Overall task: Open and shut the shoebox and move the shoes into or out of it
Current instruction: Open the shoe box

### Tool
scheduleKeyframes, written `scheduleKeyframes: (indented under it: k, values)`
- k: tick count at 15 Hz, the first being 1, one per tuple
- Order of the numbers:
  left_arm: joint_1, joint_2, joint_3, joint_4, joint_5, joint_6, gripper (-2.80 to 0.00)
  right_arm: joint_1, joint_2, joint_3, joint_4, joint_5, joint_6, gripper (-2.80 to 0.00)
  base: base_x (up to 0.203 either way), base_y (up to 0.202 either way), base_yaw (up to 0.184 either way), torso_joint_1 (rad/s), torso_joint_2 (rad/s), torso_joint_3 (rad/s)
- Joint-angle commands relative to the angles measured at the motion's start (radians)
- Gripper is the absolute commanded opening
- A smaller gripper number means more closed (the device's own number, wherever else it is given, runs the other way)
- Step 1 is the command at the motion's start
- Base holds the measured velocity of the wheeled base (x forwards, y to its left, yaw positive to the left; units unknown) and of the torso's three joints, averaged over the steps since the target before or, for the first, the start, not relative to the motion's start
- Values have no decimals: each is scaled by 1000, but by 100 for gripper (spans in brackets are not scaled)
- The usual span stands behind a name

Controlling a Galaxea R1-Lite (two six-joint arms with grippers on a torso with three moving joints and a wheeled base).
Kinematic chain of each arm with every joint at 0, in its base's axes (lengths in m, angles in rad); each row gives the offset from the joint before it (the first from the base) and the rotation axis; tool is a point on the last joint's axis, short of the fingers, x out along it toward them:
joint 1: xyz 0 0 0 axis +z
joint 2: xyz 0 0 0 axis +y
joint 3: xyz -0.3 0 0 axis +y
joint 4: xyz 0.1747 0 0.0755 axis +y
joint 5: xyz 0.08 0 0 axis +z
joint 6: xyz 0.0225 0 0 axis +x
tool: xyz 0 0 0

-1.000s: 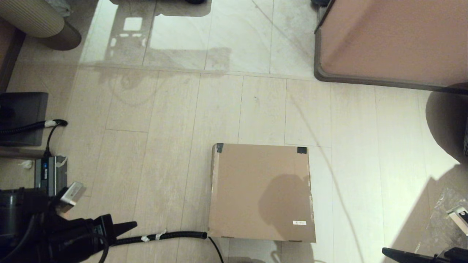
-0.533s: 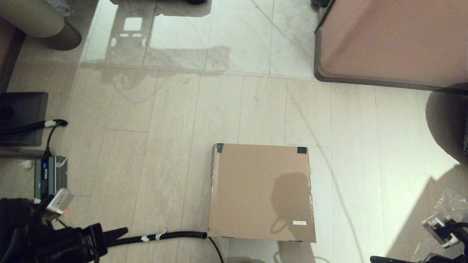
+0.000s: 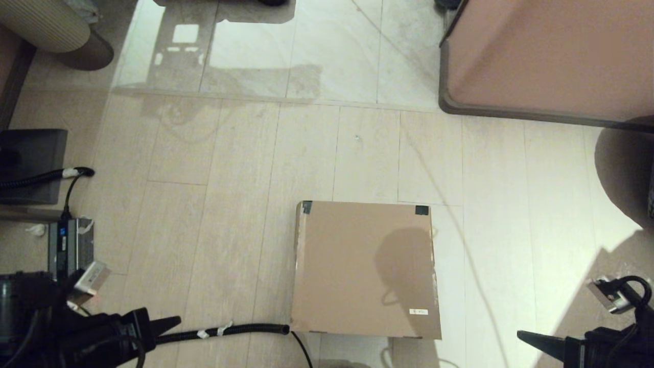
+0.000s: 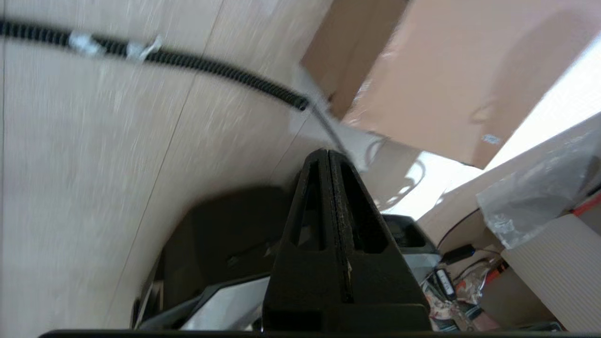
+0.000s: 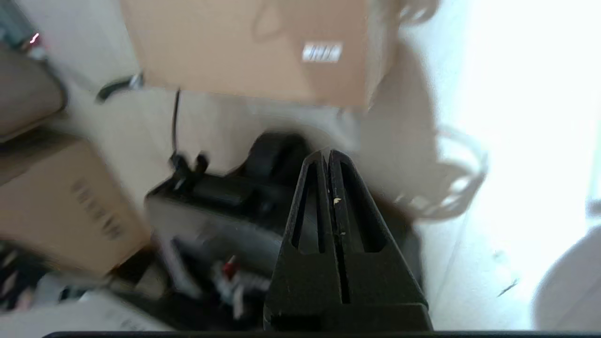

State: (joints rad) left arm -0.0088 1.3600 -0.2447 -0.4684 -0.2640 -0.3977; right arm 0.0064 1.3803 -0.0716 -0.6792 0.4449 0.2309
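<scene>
The shoebox [image 3: 365,269] sits shut on the floor [image 3: 214,194] in the near middle of the head view, lid flat, dark tape on its two far corners and a small white label [image 3: 418,311] near its near right corner; no shoes show in any view. A black corrugated hose [image 3: 225,331] lies on the floor with its end just beside the box's near left corner. The left gripper [image 3: 171,322] is high above the floor at the near left, well apart from the box, and the right gripper [image 3: 529,338] at the near right, also apart from it. The head and wrist views show their fingers pressed together, holding nothing: the left [image 4: 328,157] points toward the hose end and box corner, the right [image 5: 327,157] toward the labelled corner. A pinkish block [image 3: 552,56] stands far right.
</scene>
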Motion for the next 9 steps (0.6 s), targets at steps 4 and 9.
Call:
scheduleKeyframes:
  k: [4,9]
  values:
    - [8,218,5,-155,-31,0,-280,-22,329,-7,-158,98,5,-280,0,0,0,0,0,0]
    - [-106,415,-23,-293,-107,6,-280,-83,604,11,-470,145,8,-280,0,0,0,0,0,0]
